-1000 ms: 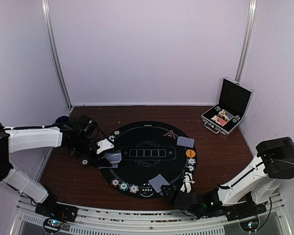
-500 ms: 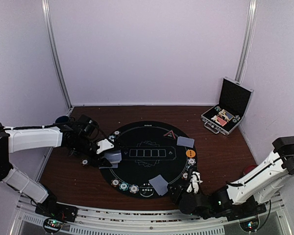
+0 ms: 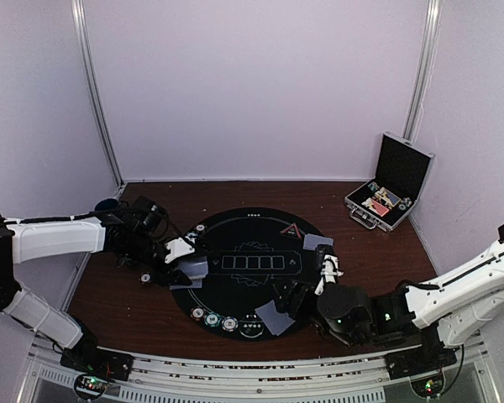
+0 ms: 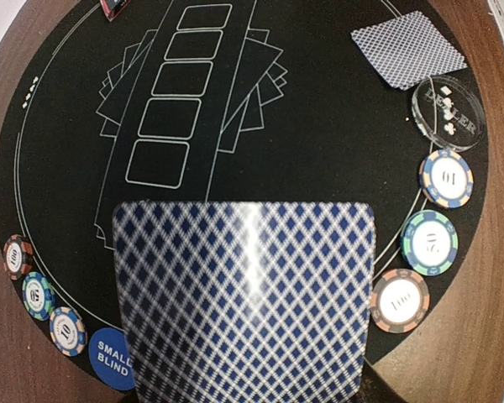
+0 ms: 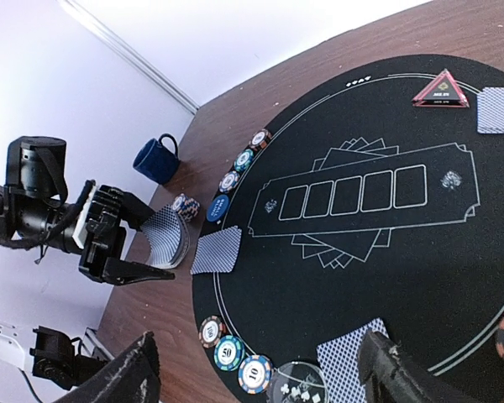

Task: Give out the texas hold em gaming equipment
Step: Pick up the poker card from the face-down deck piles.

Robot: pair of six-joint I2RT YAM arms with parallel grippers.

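Three near poker chips (image 5: pixel 228 353) and three left poker chips (image 5: pixel 244 159), each in a row. Cards in four lots: held cards (image 4: pixel 244 294), left cards (image 5: pixel 216 250), near cards (image 5: pixel 344 365), right cards (image 5: pixel 497 109). One red triangle marker (image 5: pixel 441 90), one blue disc (image 5: pixel 218 207), one dealer button (image 4: pixel 448 105), one blue mug (image 5: pixel 158 159), one case (image 3: pixel 403 172).

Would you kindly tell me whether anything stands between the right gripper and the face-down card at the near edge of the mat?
Nothing visible does. The right gripper hangs open close above the card. The clear dealer button and three chips lie off to the card's side.
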